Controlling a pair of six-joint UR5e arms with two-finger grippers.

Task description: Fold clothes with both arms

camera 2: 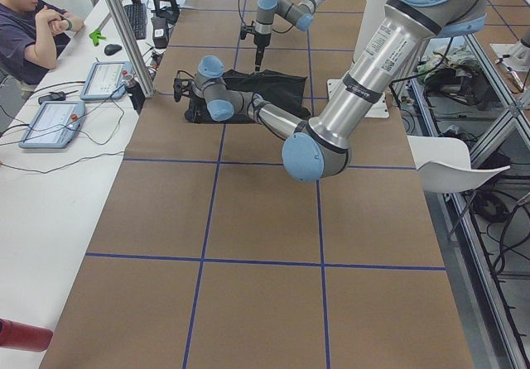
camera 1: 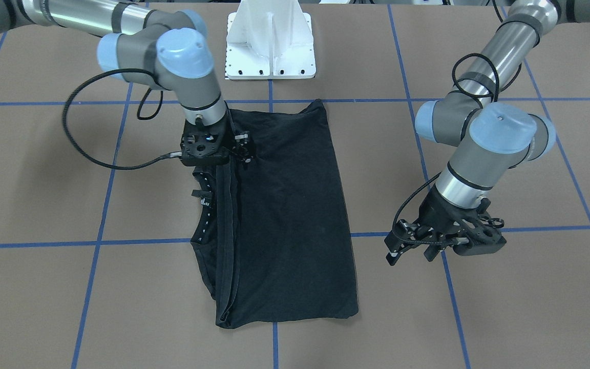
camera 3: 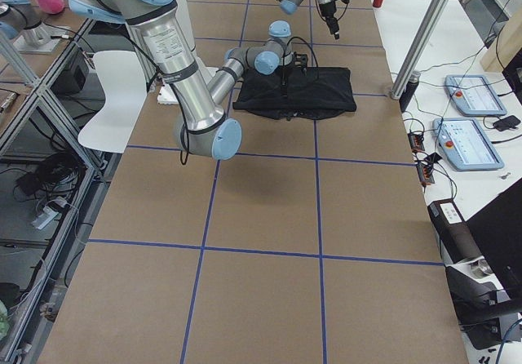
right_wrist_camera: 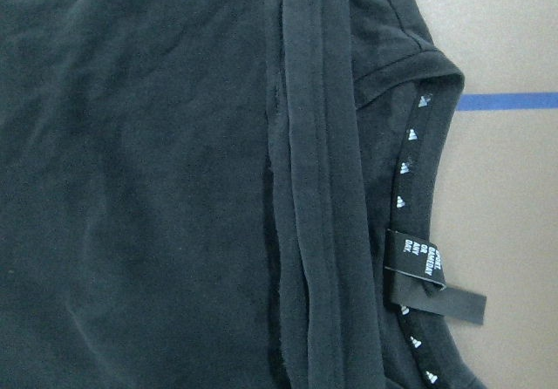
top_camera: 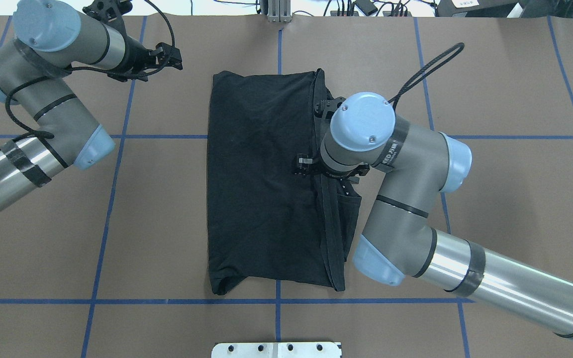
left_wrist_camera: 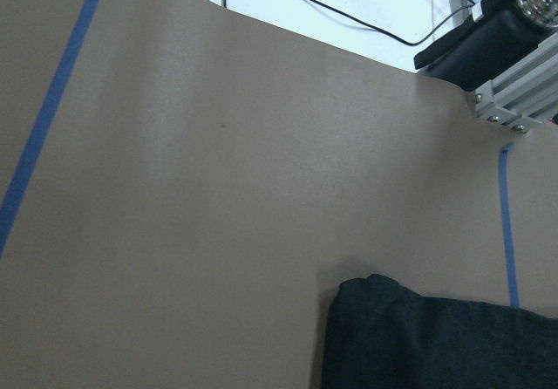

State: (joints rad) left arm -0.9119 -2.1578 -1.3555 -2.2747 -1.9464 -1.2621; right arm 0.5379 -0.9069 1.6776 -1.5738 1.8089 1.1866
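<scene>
Brown taped table [camera 1: 44,205]; white pedestal [camera 1: 270,46] near black T-shirt [camera 1: 290,205]. Left jaws apart, empty; right jaws apart, empty too.

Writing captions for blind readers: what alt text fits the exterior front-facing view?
A black T-shirt, folded into a long rectangle, lies on a brown table gridded with blue tape. The right gripper points down over its collar-side edge, while the left gripper hangs open off to the side over bare table.

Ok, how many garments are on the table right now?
1: the black T-shirt, folded at the table centre, its collar side under the right gripper. A second could hide beneath.
</scene>
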